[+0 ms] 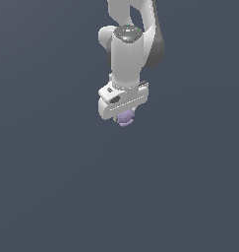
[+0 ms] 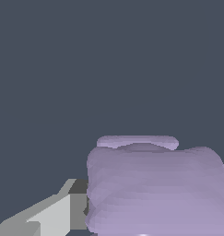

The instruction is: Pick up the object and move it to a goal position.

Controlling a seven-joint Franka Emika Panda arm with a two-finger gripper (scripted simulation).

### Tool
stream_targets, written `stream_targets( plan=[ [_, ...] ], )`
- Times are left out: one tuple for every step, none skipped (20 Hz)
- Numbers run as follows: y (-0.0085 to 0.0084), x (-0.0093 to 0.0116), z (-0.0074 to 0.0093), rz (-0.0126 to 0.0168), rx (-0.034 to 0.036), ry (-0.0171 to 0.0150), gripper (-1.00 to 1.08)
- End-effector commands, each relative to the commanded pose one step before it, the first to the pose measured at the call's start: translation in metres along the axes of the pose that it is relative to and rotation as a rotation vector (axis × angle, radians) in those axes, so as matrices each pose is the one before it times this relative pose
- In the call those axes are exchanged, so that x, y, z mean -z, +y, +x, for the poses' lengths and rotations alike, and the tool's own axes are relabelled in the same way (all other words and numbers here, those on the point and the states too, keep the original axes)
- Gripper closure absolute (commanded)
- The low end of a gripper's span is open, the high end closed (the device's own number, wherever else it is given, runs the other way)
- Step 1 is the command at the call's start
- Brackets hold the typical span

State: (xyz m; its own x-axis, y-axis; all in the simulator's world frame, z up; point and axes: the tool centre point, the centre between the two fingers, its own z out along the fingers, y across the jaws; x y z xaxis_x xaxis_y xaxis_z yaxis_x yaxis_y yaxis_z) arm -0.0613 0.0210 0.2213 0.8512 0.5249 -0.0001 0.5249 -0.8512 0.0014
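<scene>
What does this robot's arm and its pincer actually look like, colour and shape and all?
The arm is smooth glossy white, built from fat rounded tubes, with a dark shiny cap on top of one joint. It ends in a white boxy pincer with a small dark oval slot on its side. In the wrist view one finger looks pale grey and angular with a darker pad. No cables show.

The object (image 1: 124, 118) is pale lilac-purple with faint horizontal ridged banding, clearest in the wrist view (image 2: 155, 189). The tool (image 1: 122, 114) and arm (image 1: 128, 54) are white with grey shading, a dark glossy cap at the arm's 12 o'clock end. The backdrop is uniform slate blue-grey.
</scene>
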Motion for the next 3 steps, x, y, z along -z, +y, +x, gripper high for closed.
stream_targets(
  plan=[
    [-0.00345,0.00412,-0.00105,0.00043,-0.00060,-0.00065,1.08],
    [-0.00053,0.00066,-0.00010,0.00000,0.00000,0.00000,1.08],
    [-0.00018,0.00022,-0.00003,0.00000,0.00000,0.00000,1.08]
  ],
)
